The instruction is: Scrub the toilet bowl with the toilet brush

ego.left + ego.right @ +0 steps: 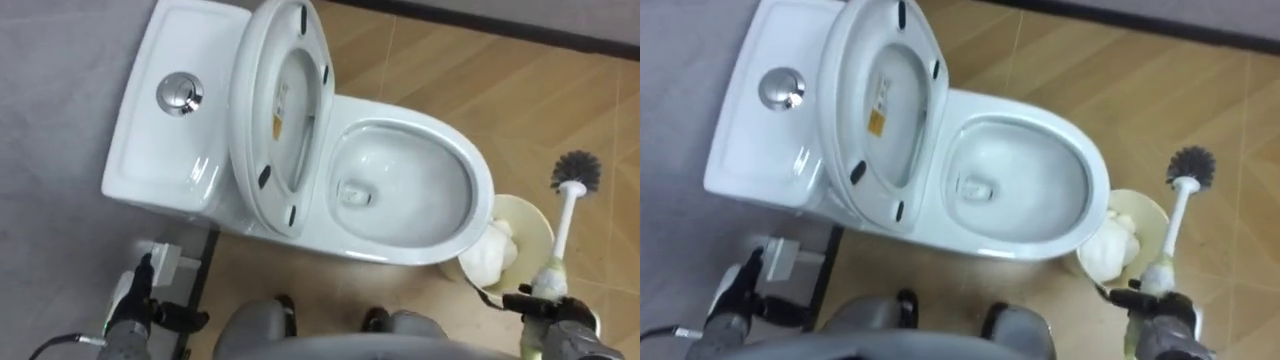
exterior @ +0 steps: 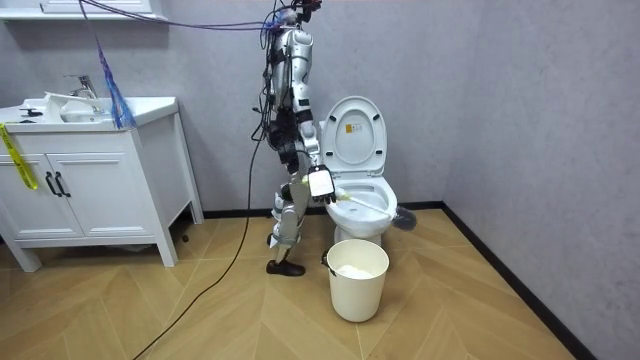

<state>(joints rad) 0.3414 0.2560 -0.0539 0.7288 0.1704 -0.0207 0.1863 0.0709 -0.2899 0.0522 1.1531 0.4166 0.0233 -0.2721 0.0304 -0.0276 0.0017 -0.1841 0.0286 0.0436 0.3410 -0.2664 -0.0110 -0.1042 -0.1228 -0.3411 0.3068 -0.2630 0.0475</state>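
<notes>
The left hand (image 1: 132, 300) hangs low on the near left, close to a small white box (image 1: 165, 258) on the wall. It touches nothing. I cannot tell if its fingers are open or curled.

Next comes the white tank (image 1: 150, 130) with its shiny round button (image 1: 180, 93). The seat (image 1: 245, 120) stands up against the tank, so the toilet bowl (image 1: 400, 115) is open. The bowl sits in the middle, and nothing is inside it but a little water.

Just right of the bowl, and a bit nearer, is a pale bin (image 1: 535, 225) with a white lump (image 1: 492, 250) in it.

Then comes the toilet brush (image 1: 562, 225). Its long white stick runs from near to far and leans a little to the right. The dark bristle head (image 1: 575, 172) is at the far end, up in the air over the floor. It is right of the bowl and past the bin, and it touches nothing.

The right hand (image 1: 560, 318) is at the near right corner. Its fingers are curled tight round the near end of the stick, so this hand is the one with the brush.

The bowl lies to the left of the bristle head. I think the right hand must swing the head left, over the rim, and tip it down into the bowl. The bin stands close by, so the stick could bump it on the way.
</notes>
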